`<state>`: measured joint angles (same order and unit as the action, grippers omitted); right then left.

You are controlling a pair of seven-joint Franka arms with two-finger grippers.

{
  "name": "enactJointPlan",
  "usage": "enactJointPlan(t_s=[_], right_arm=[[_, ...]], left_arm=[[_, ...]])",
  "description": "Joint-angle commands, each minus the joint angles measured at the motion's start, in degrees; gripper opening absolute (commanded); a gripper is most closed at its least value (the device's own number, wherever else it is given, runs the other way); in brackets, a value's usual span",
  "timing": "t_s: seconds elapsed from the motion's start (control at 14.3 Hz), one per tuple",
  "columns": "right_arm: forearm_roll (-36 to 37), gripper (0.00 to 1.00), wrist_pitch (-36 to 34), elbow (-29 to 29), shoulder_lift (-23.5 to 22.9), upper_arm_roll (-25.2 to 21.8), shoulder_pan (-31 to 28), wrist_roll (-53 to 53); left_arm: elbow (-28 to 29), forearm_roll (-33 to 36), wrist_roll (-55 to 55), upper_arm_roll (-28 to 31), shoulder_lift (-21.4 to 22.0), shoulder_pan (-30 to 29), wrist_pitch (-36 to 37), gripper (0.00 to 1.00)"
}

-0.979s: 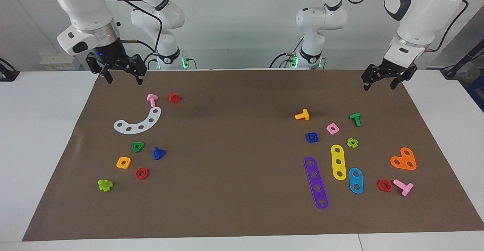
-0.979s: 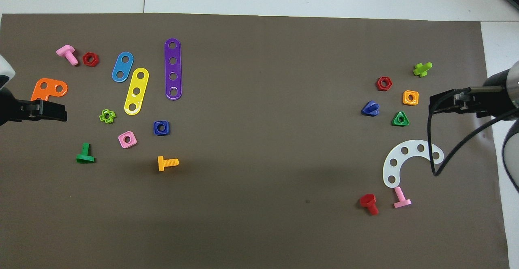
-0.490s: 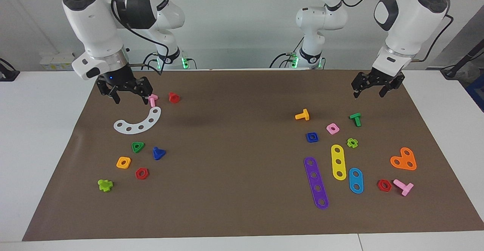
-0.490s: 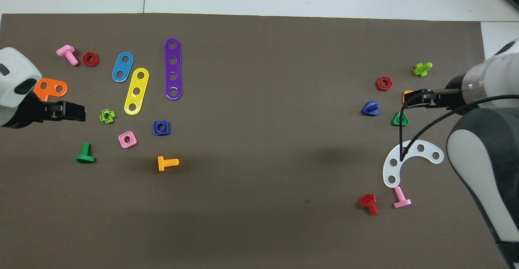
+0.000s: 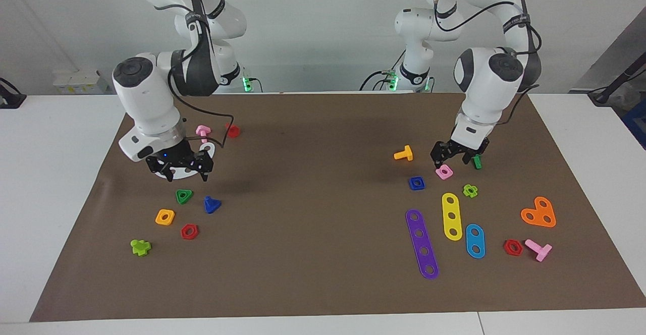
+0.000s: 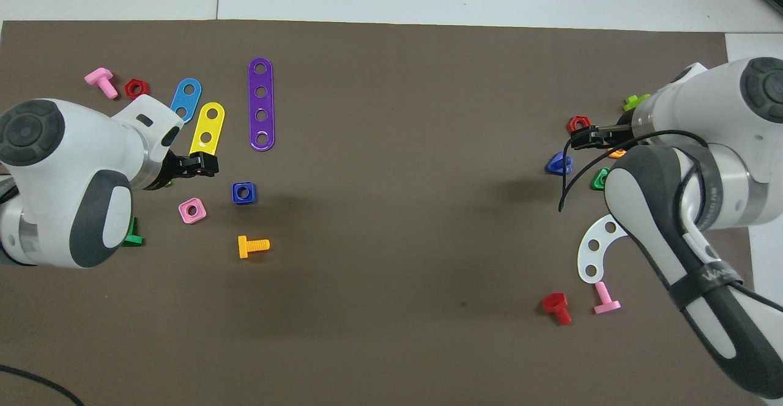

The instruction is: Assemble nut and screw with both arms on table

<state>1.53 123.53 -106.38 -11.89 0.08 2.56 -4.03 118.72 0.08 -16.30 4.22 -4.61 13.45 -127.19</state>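
The dark-blue square nut (image 5: 417, 183) lies flat on the brown mat (image 5: 323, 274) toward the left arm's end, also in the overhead view (image 6: 244, 193). My left gripper (image 5: 452, 160) is open and empty, well above the mat by the yellow strip's end nearest the robots, just beside the blue nut. The dark-blue screw (image 5: 212, 205) lies toward the right arm's end, also in the overhead view (image 6: 559, 163). My right gripper (image 5: 186, 173) is open and empty well above the mat, close to the screw and the red hex nut.
Around the blue nut lie an orange bolt (image 5: 404, 154), a green bolt (image 5: 476, 162), a yellow strip (image 5: 452, 216) and a purple strip (image 5: 422, 244). Around the screw lie a green triangular nut (image 5: 184, 196), an orange square nut (image 5: 165, 217) and a red hex nut (image 5: 189, 231).
Both arms have swung down and inward from the mat's left and right ends. The right gripper came close to the screw; the left gripper came by the yellow strip's end nearest the robots. No part has moved.
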Motion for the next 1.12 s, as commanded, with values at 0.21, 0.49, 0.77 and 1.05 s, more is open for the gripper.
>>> enactJointPlan(t_s=[0.21, 0.49, 0.77, 1.05], right_arm=[[-1.01, 0.90, 6.98, -2.69, -3.92, 0.36, -0.80, 5.62], [-0.92, 0.86, 10.41, -3.30, -6.47, 0.36, -0.27, 5.53], [-1.01, 0.81, 12.87, -3.48, -8.77, 0.36, 1.14, 3.95], [-1.01, 0.73, 12.26, -4.62, -8.24, 0.36, 1.14, 3.86]], left_arm=[[4.68, -0.61, -9.01, 0.61, -6.81, 4.30, -11.66, 0.91], [4.95, -0.61, -9.01, 0.70, -9.89, 5.71, -15.90, 0.90], [4.86, -0.52, -8.13, 0.70, -9.63, 6.50, -12.66, 0.54], [4.51, -0.17, -7.60, 0.70, -9.10, 7.38, -7.83, 0.11]])
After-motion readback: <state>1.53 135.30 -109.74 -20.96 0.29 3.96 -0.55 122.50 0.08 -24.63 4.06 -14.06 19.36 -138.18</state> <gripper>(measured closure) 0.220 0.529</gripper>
